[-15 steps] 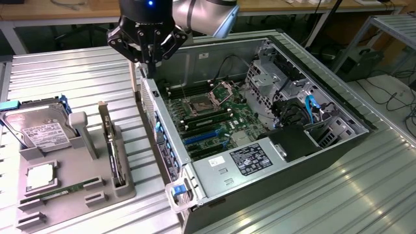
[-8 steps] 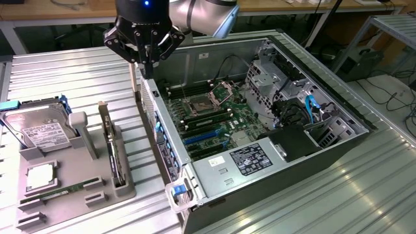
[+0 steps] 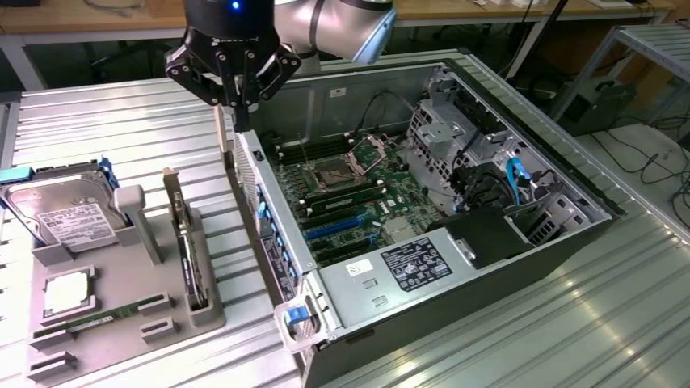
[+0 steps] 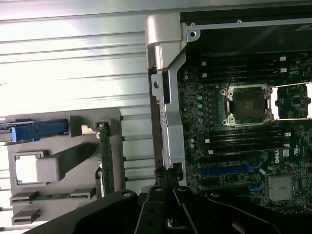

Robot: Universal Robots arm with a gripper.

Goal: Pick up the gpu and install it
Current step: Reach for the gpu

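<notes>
The gpu [image 3: 190, 252] stands on its long edge in a slot of the grey holder tray [image 3: 199, 319], its silver bracket at the far end. From the wrist view the gpu [image 4: 105, 161] appears as a thin green strip. My gripper [image 3: 239, 109] hangs shut and empty above the rear wall of the open computer case [image 3: 270, 234], apart from the gpu and to the exterior view's right of it. In the wrist view the gripper [image 4: 167, 186] points at that wall's edge. The motherboard [image 3: 345, 194] lies exposed, with blue card slots [image 4: 229, 170].
On the grey tray sit a silver hard drive [image 3: 65, 214], a square chip [image 3: 67, 291] and a green memory stick [image 3: 103, 319]. The case holds a power supply [image 3: 408, 263] and drive cages [image 3: 474, 137]. Everything rests on a ribbed metal table [image 3: 518, 331].
</notes>
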